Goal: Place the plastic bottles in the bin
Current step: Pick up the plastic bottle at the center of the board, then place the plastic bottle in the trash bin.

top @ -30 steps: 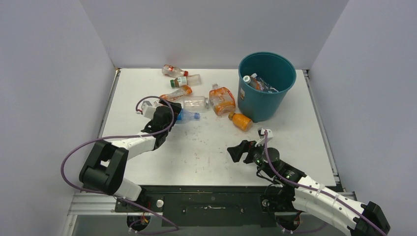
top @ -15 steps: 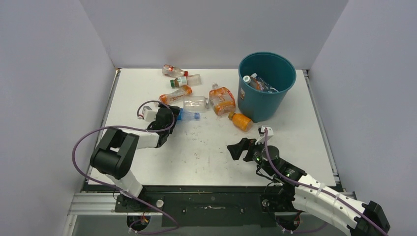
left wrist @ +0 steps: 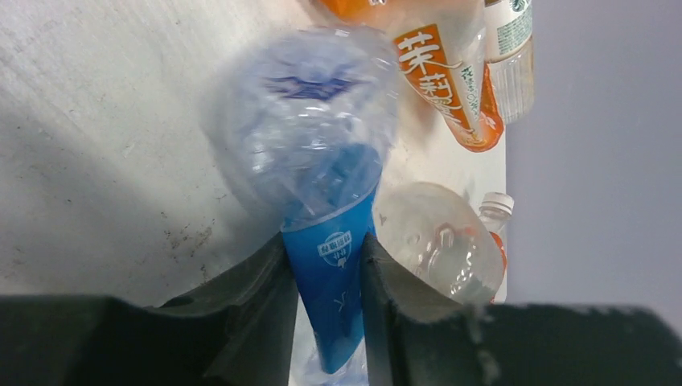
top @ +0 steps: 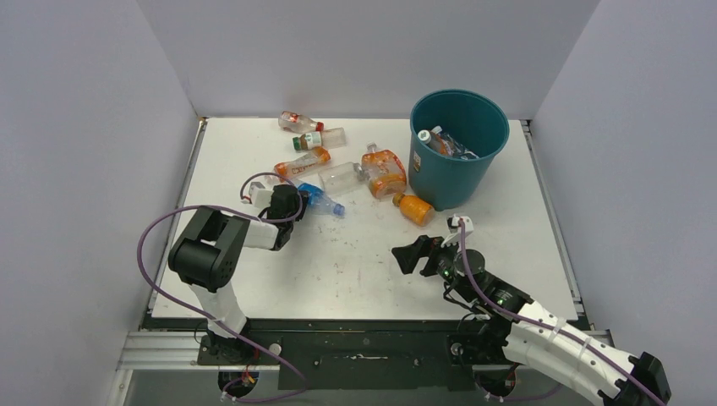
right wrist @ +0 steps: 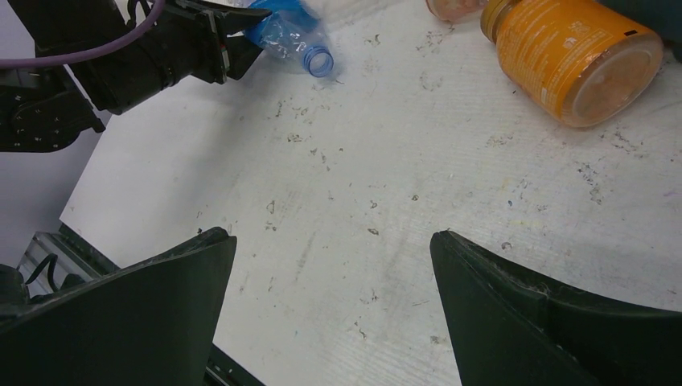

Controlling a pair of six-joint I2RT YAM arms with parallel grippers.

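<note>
Gripping the blue-labelled bottle

Your left gripper (left wrist: 323,245) is clamped on the blue-labelled bottle (left wrist: 310,137), fingers pinching its crushed blue label, at the left-centre of the white table (top: 363,254). That bottle is well apart from the teal bin (top: 457,182) at the far right, which holds several bottles (top: 440,142). Your right gripper (right wrist: 331,237) hangs over bare table, jaws wide apart, the orange bottle (right wrist: 575,52) lying ahead of it.

High rear overhead view, wrist views low and close, all sharing blue bottle (top: 320,200)
</note>
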